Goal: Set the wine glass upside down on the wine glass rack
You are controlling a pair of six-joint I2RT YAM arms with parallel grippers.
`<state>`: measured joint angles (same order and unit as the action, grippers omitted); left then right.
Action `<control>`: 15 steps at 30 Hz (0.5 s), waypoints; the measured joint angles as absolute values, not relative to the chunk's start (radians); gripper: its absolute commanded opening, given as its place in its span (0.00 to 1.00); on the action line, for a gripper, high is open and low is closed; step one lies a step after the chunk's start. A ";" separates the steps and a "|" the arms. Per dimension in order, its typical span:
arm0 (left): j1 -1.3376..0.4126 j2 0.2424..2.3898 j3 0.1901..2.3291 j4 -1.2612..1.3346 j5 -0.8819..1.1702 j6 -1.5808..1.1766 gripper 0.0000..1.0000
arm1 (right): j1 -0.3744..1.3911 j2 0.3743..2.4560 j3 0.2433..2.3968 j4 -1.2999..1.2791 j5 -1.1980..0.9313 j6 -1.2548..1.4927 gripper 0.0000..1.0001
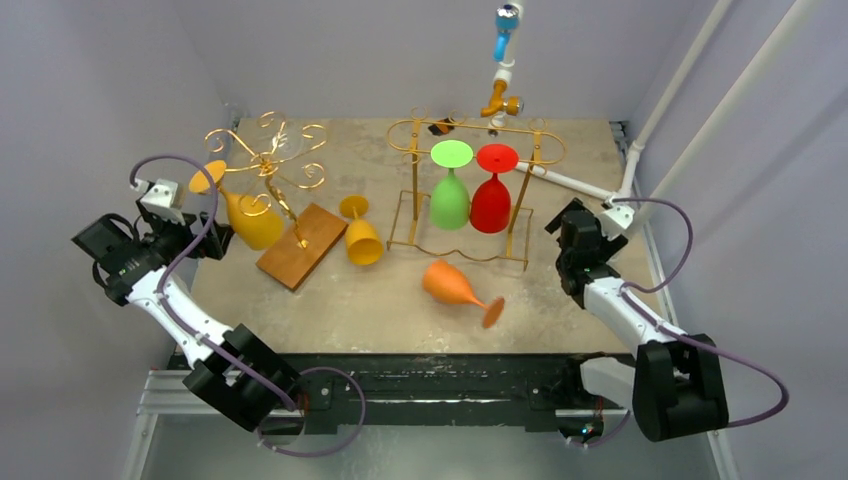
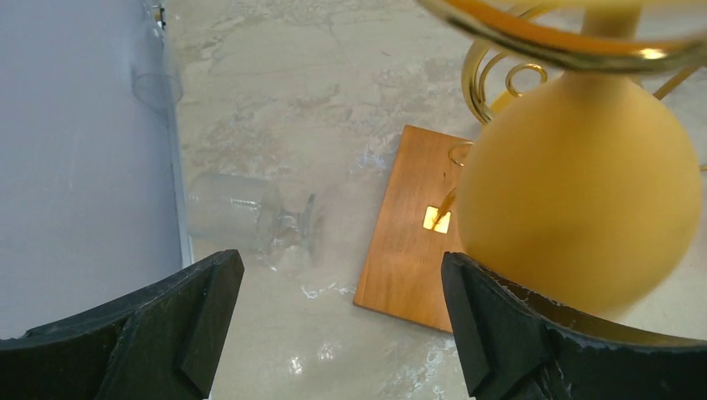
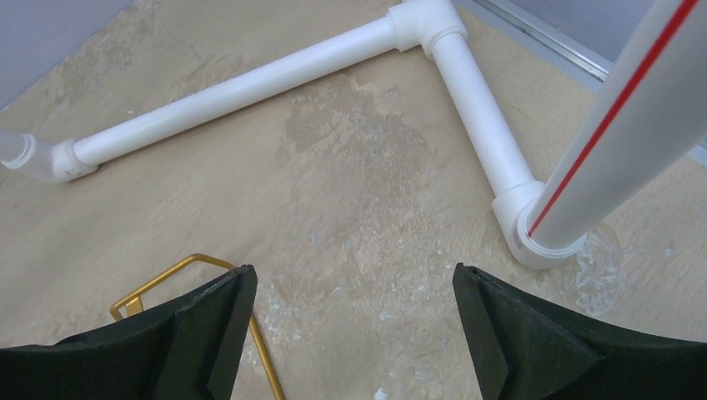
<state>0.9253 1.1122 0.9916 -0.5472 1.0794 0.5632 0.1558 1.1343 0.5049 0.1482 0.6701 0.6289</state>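
Top external view: the orange wine glass (image 1: 453, 286) is laid on its side on the table (image 1: 400, 305), just before the gold rack (image 1: 414, 185) — a green glass (image 1: 450, 198) and a red glass (image 1: 490, 203) are hung there upside down. The left gripper (image 2: 342, 271), beside a yellow glass (image 2: 579, 200), and the right gripper (image 3: 354, 287), near a white pipe (image 3: 250, 83), are spread wide — nothing gripped.

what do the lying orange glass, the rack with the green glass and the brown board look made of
Orange glass: likely plastic; opaque, matte, evenly coloured.
Rack: thin metal wire, gold finish; it glints.
Brown board: probably wood; faint grain, smooth satin surface.
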 measured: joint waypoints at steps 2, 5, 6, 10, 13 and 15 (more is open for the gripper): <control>0.913 1.114 0.971 -0.547 1.076 0.577 0.96 | 0.156 1.148 0.506 0.160 0.662 0.628 0.99; 0.886 1.115 0.944 -0.543 1.063 0.607 0.96 | 0.156 1.174 0.513 0.184 0.654 0.617 0.99; 0.878 1.115 0.931 -0.539 1.058 0.617 0.96 | 0.156 1.184 0.518 0.191 0.649 0.611 0.99; 0.856 1.118 0.873 -0.511 1.067 0.625 0.96 | 0.156 1.218 0.547 0.205 0.633 0.596 0.99; 0.849 1.116 0.851 -0.460 1.076 0.625 0.96 | 0.156 1.228 0.562 0.208 0.629 0.592 0.99; 0.847 1.108 0.831 -0.430 1.087 0.623 0.95 | 0.156 1.231 0.564 0.210 0.627 0.592 0.99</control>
<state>0.8474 1.1076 0.8310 -0.4301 1.0870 0.6228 0.1558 1.2312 0.5644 0.2100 0.6273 0.5919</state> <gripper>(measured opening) 0.960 0.987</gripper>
